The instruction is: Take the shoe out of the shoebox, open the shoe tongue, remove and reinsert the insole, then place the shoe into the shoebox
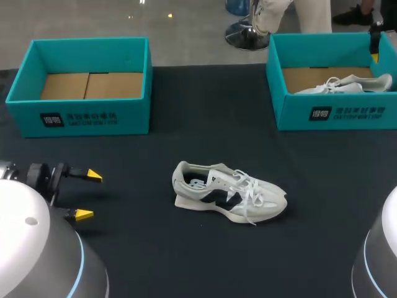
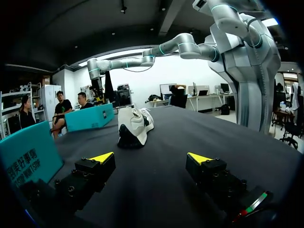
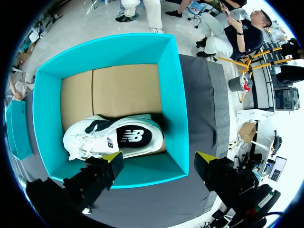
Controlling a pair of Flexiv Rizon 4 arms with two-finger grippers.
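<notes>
Shoe (image 1: 229, 195) and left gripper (image 1: 84, 195) share the near half of the table (image 1: 155, 261). It stands on its sole straight ahead of those spread, empty fingers, heel toward them, its length running away to the right. Farther back, a second shoe (image 3: 114, 137) stands on its sole in the right-hand box (image 3: 171, 95), just below the right gripper (image 3: 159, 159), which is also spread wide and holding nothing. Its length runs roughly from finger to finger, so I'd guess the wrist must turn to pinch across it.

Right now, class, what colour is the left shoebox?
Teal; the shoebox shows best in the head view.
</notes>
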